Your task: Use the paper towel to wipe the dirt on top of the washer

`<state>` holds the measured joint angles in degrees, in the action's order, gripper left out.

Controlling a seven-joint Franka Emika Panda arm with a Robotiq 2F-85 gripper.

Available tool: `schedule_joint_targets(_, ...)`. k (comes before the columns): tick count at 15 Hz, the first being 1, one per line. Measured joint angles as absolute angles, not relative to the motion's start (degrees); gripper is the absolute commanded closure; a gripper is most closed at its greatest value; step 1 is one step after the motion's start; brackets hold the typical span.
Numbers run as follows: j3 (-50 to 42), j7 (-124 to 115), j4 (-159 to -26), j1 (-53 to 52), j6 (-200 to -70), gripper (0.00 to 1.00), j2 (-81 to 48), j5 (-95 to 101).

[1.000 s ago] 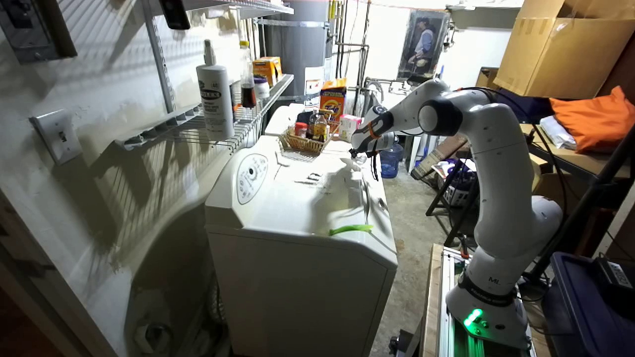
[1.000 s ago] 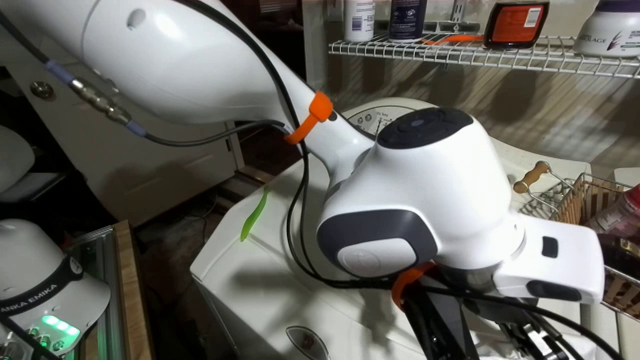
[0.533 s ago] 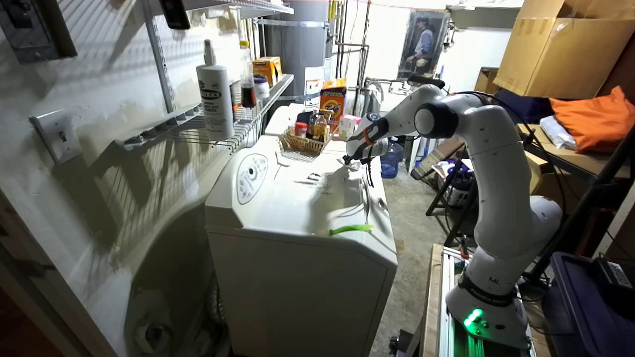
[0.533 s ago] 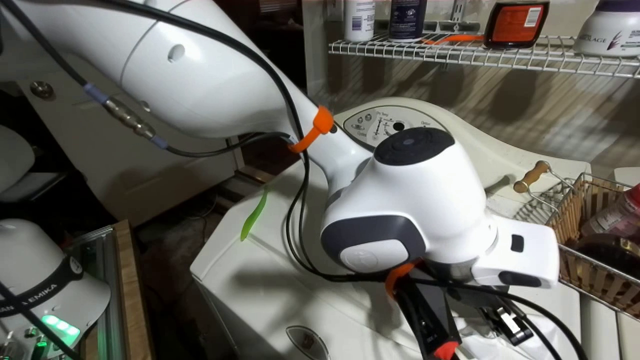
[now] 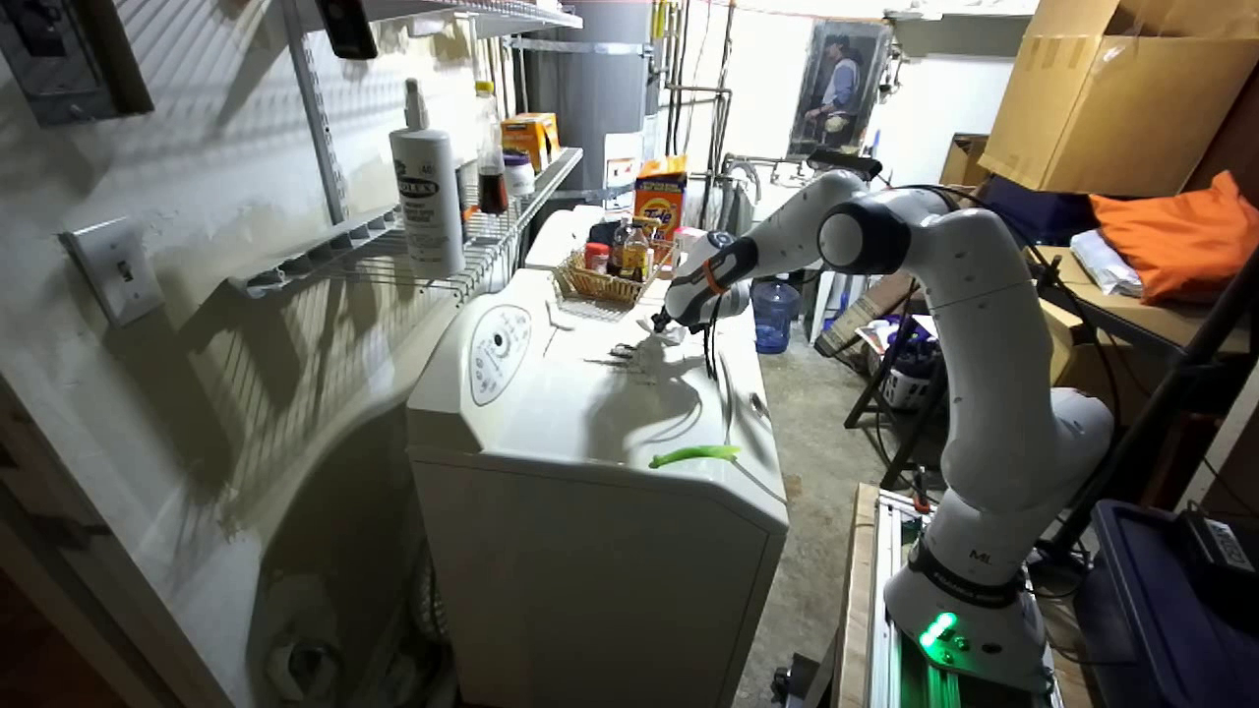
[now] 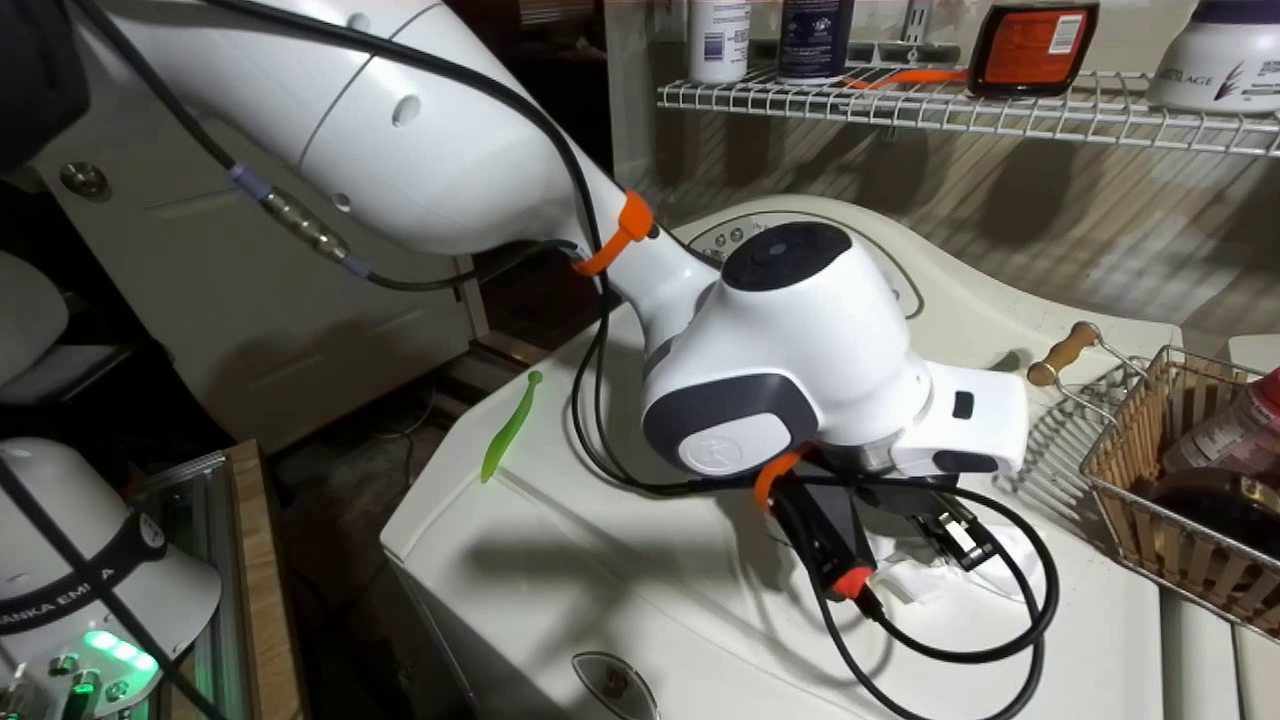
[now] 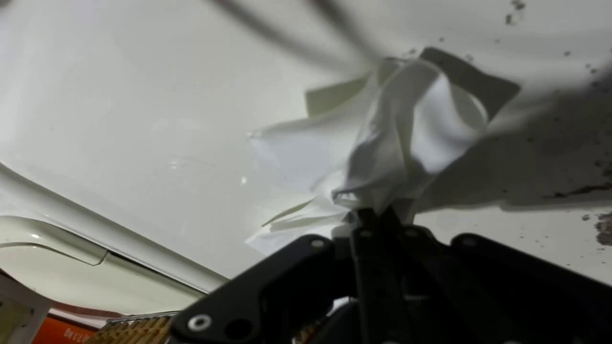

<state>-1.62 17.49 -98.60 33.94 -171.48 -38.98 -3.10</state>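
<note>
The washer (image 5: 590,570) stands below the arm, its white top also showing in an exterior view (image 6: 560,610). In the wrist view my gripper (image 7: 380,214) is shut on the paper towel (image 7: 387,134), a crumpled white wad spreading out ahead of the fingertips. Part of the paper towel (image 6: 912,580) shows beneath the wrist in an exterior view; it lies on or just over the washer top, I cannot tell which. Dark specks of dirt (image 7: 605,229) sit to the right of the wad in the wrist view. That dirt (image 5: 622,351) appears just left of the gripper in an exterior view.
A wicker basket (image 6: 1130,525) with bottles stands at the washer's far end. A slim green object (image 5: 694,455) lies near the opposite edge. A wire shelf (image 6: 900,115) with bottles runs along the wall. A black cable (image 6: 1045,600) loops beside the gripper.
My gripper has carried the paper towel across the washer top, away from the basket and closer to the dirt. It stays shut throughout. The green object and basket have not moved.
</note>
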Motion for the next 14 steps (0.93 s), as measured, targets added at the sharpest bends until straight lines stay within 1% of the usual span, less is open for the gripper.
schedule_joint_targets(14,2.8,20.2,-102.2,32.0,-173.6,0.99,-37.3,-2.9)
